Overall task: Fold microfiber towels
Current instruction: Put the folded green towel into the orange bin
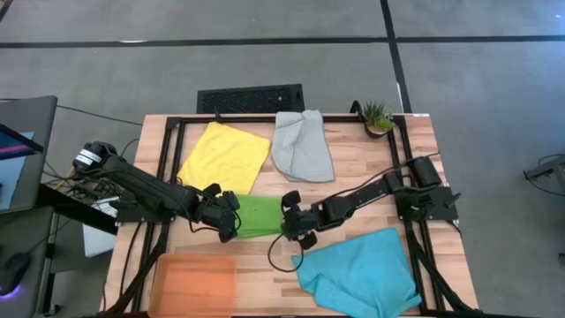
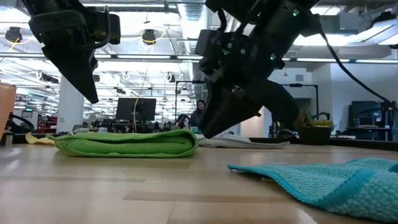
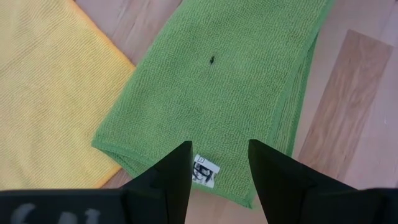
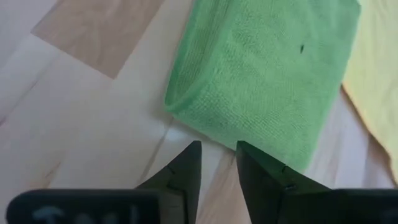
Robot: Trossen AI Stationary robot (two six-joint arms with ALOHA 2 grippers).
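Green microfiber towel [image 1: 257, 215], folded into a thick rectangle, lies flat at the middle of the wooden surface [image 1: 353, 159], its corner touching the yellow square microfiber towel [image 1: 224, 156]. Left gripper [image 1: 231, 217] hovers at one end with jaws partly open and empty. Right gripper [image 1: 295, 217] hangs above the opposite end, jaws parted, grasping nothing. Light grey towel [image 1: 302, 146] sits farther back; turquoise-blue towel [image 1: 357, 270] lies rumpled near the front, beside a flat orange tray [image 1: 195, 281].

A folded green towel [image 2: 127, 144] lies flat on the wooden table [image 2: 124, 193]. Both dark grippers hang above its two ends, and a rumpled turquoise towel [image 2: 329, 180] lies nearer the camera.
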